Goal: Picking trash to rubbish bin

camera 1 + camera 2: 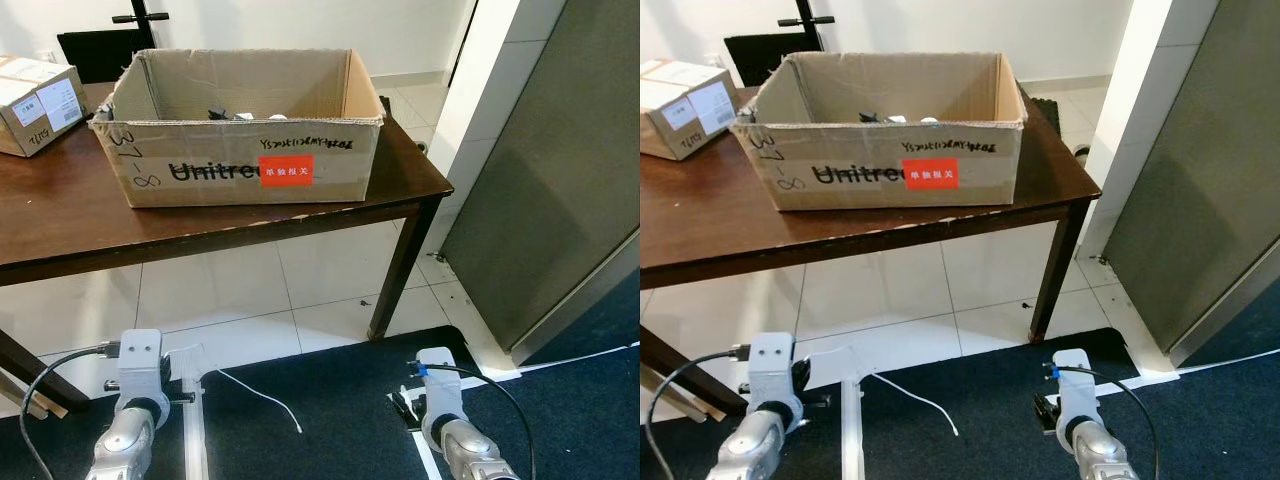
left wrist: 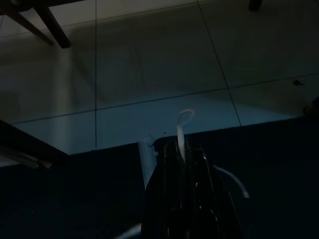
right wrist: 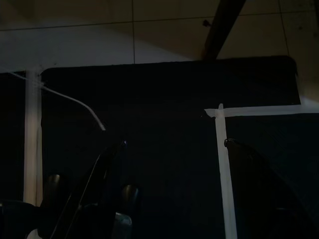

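– Trash is sticking up out of the left gripper (image 2: 182, 149), is it?

– Yes. A thin white strip (image 2: 180, 132) with a little loop at its tip is poking out between the two black fingers. The fingers are pressing together on it.

– Where is that gripper hanging?

– It is hanging low, over the edge where the dark blue mat (image 1: 330, 420) is meeting the white floor tiles (image 1: 230, 290).

– What is the right gripper (image 3: 174, 144) doing?

– Its fingers are standing wide apart and holding nothing. It is hanging low over the mat too, and a white tape line (image 3: 222, 164) is running under it.

– Is anything lying on the mat?

– A white cord (image 1: 262, 397) is lying there in a curve, between the two arms.

– Where is the big box sitting?

– The cardboard box (image 1: 240, 160) is sitting on the brown table (image 1: 60, 220), in front of the robot and well apart from both grippers. Its top is standing open. A red sticker (image 1: 286, 170) is showing on its front wall. Some dark and pale bits are lying inside, but I cannot tell what they are.

– Is anything else sitting on the table?

– A small box (image 1: 35, 105) is sitting near the robot's left, apart from the big one.
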Controlling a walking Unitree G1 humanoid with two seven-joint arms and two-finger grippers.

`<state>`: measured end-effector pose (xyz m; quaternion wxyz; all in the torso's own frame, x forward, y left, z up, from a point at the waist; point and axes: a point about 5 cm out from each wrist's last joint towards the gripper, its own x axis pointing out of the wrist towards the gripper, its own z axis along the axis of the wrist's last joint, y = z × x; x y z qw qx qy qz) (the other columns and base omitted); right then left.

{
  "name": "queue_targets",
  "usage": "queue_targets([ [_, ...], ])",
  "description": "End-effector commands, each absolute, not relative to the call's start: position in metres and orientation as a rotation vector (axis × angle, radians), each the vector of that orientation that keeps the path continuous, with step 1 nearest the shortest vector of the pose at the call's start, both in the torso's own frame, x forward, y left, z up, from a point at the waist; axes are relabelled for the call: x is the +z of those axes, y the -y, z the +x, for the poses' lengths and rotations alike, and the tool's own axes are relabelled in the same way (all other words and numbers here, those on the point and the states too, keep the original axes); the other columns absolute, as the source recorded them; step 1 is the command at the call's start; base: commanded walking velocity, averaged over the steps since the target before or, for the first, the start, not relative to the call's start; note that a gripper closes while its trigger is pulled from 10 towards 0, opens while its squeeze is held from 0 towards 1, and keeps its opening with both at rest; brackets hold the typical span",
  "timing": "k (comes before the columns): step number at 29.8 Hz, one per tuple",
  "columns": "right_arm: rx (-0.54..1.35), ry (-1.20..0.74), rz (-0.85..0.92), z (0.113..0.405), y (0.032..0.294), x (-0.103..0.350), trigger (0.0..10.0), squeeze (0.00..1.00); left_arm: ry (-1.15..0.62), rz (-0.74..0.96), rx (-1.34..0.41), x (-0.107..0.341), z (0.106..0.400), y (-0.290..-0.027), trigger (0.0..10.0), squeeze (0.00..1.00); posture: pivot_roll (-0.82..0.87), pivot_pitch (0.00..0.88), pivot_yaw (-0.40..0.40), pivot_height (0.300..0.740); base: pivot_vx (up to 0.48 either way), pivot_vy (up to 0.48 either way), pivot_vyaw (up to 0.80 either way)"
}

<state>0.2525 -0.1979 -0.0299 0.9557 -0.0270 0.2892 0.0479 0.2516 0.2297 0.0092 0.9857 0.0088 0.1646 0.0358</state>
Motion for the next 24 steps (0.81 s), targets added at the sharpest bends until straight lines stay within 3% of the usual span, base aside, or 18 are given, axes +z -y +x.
queue_targets([
  [1, 0.098, -0.598, -0.049, 0.2493, 0.1969, -0.0327, 10.0, 0.0, -0.355, 0.017, 0.087, 0.0041, 0.2452, -0.2338, 10.0, 0.0, 0.01, 0.093, 0.005, 0.74, 0.0, 0.0, 0.0],
  [6, 0.099, -0.595, -0.048, 0.2503, 0.1959, -0.0321, 10.0, 0.0, -0.351, 0.026, 0.074, 0.0053, 0.2459, -0.2334, 10.0, 0.0, 0.0, 0.095, 0.005, 0.74, 0.0, 0.0, 0.0],
  [12, 0.099, -0.592, -0.047, 0.2513, 0.1957, -0.0313, 10.0, 0.0, -0.345, 0.028, 0.06, 0.0064, 0.2473, -0.2317, 10.0, 0.0, 0.0, 0.098, 0.005, 0.74, 0.0, -0.401, 0.0],
  [24, 0.102, -0.589, -0.048, 0.2519, 0.1959, -0.0306, 10.0, 0.0, -0.333, -0.013, 0.092, 0.0075, 0.2485, -0.2334, 10.0, 0.0, 0.0, 0.101, 0.002, 0.74, 0.0, 0.0, 0.0],
])
